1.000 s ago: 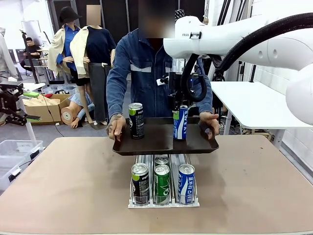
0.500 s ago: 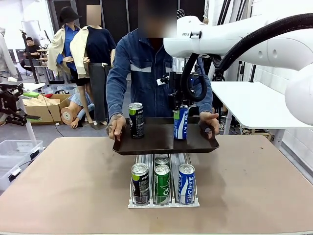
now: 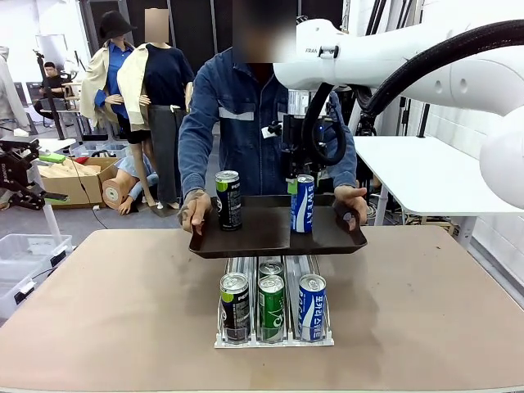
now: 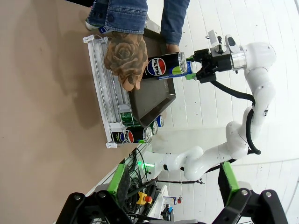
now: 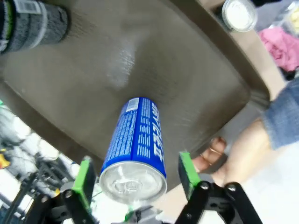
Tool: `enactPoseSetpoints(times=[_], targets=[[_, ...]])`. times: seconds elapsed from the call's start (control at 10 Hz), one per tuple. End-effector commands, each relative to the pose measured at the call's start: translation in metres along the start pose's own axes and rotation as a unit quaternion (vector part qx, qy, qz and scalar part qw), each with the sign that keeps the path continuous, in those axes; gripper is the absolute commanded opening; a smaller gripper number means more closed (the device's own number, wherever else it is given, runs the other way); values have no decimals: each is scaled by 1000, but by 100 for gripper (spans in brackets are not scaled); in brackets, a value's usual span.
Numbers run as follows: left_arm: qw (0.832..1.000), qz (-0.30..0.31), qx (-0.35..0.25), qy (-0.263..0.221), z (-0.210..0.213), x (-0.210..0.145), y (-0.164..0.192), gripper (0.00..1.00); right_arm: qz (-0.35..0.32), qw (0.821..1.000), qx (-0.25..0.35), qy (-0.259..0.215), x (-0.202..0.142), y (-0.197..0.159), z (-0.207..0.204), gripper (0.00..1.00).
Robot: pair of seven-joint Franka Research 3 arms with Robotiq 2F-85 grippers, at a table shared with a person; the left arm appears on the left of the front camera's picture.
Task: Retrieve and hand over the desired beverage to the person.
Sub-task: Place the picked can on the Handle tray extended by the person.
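The person (image 3: 246, 123) in a denim jacket holds a dark tray (image 3: 262, 237) above the table's far side, one hand (image 3: 195, 214) at each end. On it stand a blue can (image 3: 303, 205) and a black Pepsi can (image 3: 228, 201). My right gripper (image 3: 301, 176) hangs over the blue can, open. In the right wrist view its green pads (image 5: 85, 181) flank the blue can (image 5: 138, 140) with small gaps, and the can rests upright on the tray (image 5: 140, 60). My left gripper (image 4: 173, 186) is open with nothing between its fingers, well away from the tray (image 4: 154, 100).
A clear dispenser rack (image 3: 274, 337) under the tray holds several cans: black, green and blue at the front. A white side table (image 3: 417, 172) stands at the right. A plastic bin (image 3: 24, 254) sits off the table's left edge.
My right gripper has opened and let go of the blue can, which now stands free on the tray. The arm has risen slightly. The left arm is unchanged.
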State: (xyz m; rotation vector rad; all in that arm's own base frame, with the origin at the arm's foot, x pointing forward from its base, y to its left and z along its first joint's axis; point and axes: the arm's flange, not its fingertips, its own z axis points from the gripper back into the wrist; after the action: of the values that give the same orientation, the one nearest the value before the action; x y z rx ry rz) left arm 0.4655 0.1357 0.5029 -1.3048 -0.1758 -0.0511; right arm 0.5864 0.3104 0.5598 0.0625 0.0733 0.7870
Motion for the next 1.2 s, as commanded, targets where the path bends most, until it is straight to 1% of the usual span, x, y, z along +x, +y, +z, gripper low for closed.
enactPoseSetpoints(times=[0.0, 0.2, 0.4, 0.6, 0.7, 1.1], targets=[[1000, -2, 2, -5, 0, -1, -1, 100, 7, 999, -33, 4, -5, 8, 27, 100], [1000, -2, 2, -5, 0, -1, -1, 100, 14, 999, -43, 1, -16, 16, 46, 100], [1000, -2, 2, -5, 0, -1, -1, 100, 12, 998, -54, -4, -24, 22, 54, 100], [1000, -2, 2, -5, 0, -1, -1, 100, 4, 998, -56, 1, -26, 23, 53, 100], [1000, -2, 2, -5, 0, -1, -1, 100, 8, 999, -40, -14, -26, 22, 57, 100], [1000, -2, 2, -5, 0, -1, -1, 100, 8, 999, -40, -14, -26, 22, 57, 100]])
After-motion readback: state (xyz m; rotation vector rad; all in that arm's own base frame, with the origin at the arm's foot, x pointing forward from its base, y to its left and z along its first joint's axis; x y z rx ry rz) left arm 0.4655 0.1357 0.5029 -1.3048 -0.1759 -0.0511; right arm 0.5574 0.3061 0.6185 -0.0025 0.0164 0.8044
